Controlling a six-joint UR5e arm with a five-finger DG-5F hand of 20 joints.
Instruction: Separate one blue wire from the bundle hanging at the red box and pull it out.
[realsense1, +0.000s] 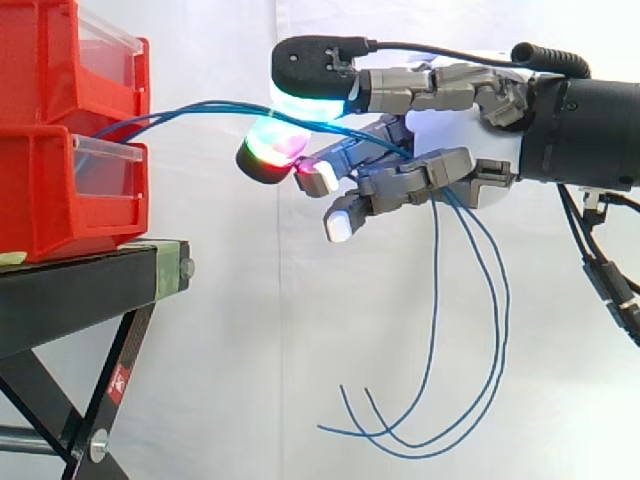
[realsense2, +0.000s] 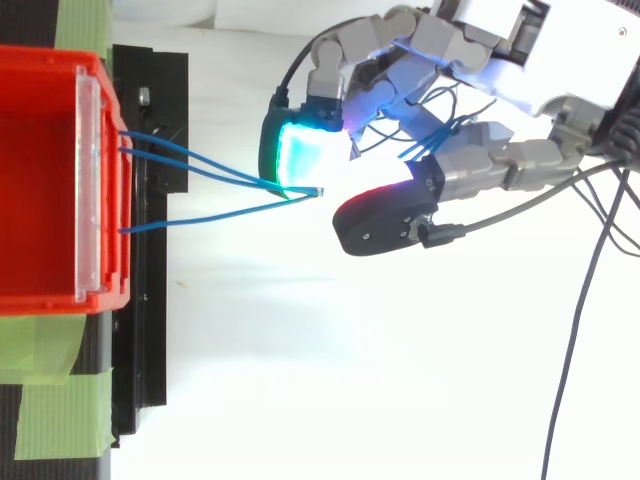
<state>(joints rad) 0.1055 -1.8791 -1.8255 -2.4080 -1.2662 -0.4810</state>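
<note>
I read the hand (realsense1: 455, 130) as partly curled, fingertips (realsense2: 300, 155) pinching the blue wires (realsense2: 200, 166) ready for a pull from the red box (realsense1: 60, 170) ahead; tails hang below the palm. Several strands look caught, none separated yet.

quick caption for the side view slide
Robot hand curled around blue wires running from stacked red bins on a black stand, loose ends dangling below the palm.

The arm reaches in level from the right, its wrist horizontal. The hand (realsense1: 455, 125) points left, its fingers (realsense1: 400, 185) partly curled round the blue wires (realsense2: 200, 165), with two glowing pads set above and below them.
</note>
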